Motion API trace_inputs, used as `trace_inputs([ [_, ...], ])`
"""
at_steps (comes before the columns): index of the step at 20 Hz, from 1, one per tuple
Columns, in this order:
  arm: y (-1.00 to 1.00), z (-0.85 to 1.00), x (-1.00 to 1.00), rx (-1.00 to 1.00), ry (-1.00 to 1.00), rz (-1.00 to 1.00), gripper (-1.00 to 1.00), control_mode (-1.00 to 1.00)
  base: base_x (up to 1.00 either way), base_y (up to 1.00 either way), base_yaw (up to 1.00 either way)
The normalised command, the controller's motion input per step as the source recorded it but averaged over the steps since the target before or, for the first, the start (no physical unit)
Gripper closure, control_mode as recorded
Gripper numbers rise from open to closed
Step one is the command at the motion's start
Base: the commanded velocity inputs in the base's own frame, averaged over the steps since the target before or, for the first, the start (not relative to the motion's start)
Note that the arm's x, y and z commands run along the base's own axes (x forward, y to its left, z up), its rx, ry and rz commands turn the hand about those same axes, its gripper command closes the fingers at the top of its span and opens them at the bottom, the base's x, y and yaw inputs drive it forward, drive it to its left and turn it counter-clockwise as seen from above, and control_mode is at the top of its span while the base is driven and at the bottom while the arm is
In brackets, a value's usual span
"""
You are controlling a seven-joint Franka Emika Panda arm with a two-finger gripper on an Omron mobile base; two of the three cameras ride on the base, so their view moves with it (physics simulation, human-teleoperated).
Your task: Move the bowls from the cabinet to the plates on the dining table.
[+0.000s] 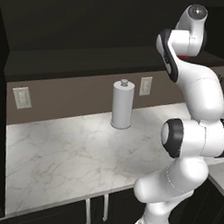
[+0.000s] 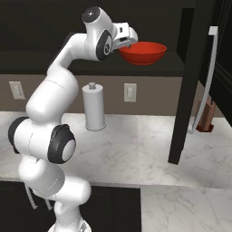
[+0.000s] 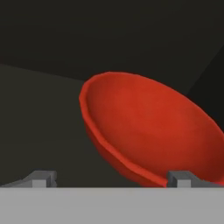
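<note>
A glossy red bowl (image 2: 142,52) sits upright on the shelf of the near-black cabinet (image 2: 90,68), whose door (image 2: 220,54) stands swung open at the right. My gripper (image 2: 130,44) is raised to shelf height at the bowl's left rim. In the hand view the bowl (image 3: 148,135) is close and tilted. The gripper (image 3: 111,179) is open, its right fingertip (image 3: 181,178) at the bowl's near rim and its left fingertip (image 3: 41,178) off to the side. Nothing is held. A sliver of the bowl (image 1: 183,56) peeks from behind the arm. The plates and the dining table are out of view.
A white paper-towel roll (image 2: 94,108) stands on the marble counter (image 2: 136,145) under the shelf. The door's long silver handle (image 2: 206,81) hangs to the right. A brown block (image 2: 206,115) sits behind it. Wall outlets (image 2: 130,92) line the backsplash.
</note>
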Motion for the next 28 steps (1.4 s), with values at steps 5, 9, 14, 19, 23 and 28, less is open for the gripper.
trace_inputs([
  [5,-0.08,-0.19,0.14,0.0,0.0,0.0,-1.0,-1.0,0.0,0.0,0.0],
  [9,-0.11,-0.19,0.28,0.0,0.0,0.0,-1.0,-1.0,0.0,0.0,0.0],
  [14,-0.06,-0.05,0.28,0.0,0.0,0.01,-1.0,-1.0,0.0,0.0,0.0],
  [19,-0.04,0.0,0.2,0.0,0.02,0.02,-1.0,-1.0,0.0,0.0,0.0],
  [23,-0.01,-0.03,0.09,0.0,0.02,0.01,-1.0,-1.0,0.0,0.0,0.0],
  [28,-0.04,-0.15,0.07,0.0,0.0,0.0,-1.0,-1.0,0.0,0.0,0.0],
])
